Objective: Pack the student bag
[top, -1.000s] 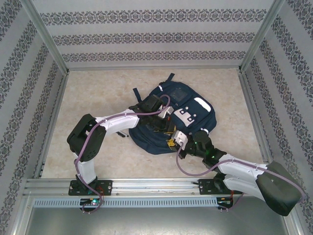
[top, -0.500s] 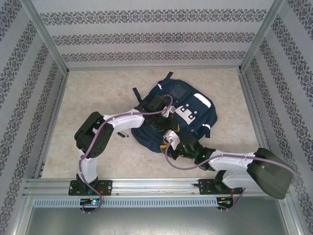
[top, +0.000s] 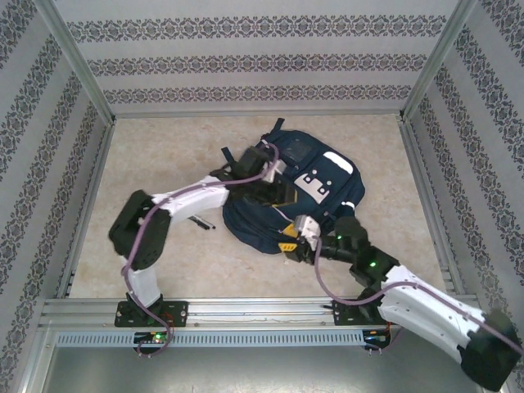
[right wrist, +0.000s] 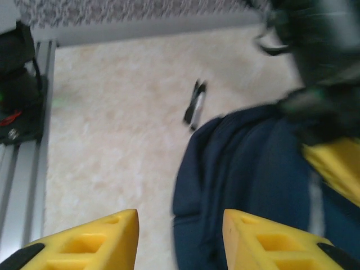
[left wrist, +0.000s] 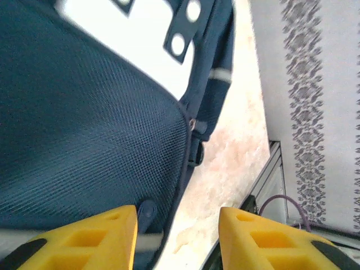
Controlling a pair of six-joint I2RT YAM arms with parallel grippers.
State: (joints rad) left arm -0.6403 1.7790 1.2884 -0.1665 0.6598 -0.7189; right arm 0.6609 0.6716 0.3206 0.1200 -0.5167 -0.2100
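Observation:
The student bag [top: 315,184] is a large navy backpack with white patches, lying flat mid-table. My left gripper [top: 281,193] hovers over its left half, open. In the left wrist view its fingers [left wrist: 84,242] straddle the edge of the bag's mesh side pocket [left wrist: 84,140], with bare floor between them. My right gripper [top: 288,242] sits at the bag's near edge, also open. In the right wrist view the gripper [right wrist: 180,242] spans the bag's dark rim [right wrist: 225,185], with nothing held. The left gripper's yellow finger [right wrist: 334,163] shows there over the bag.
A small black pen-like object [top: 201,221] lies on the beige tabletop left of the bag, also seen as the pen-like object [right wrist: 195,104]. Aluminium frame rails [top: 246,311] run along the near edge, and patterned walls enclose the table.
The right arm's elbow has swung down toward the near right corner while its gripper stays at the bag's near edge. The left arm has shifted slightly, its gripper still over the bag.

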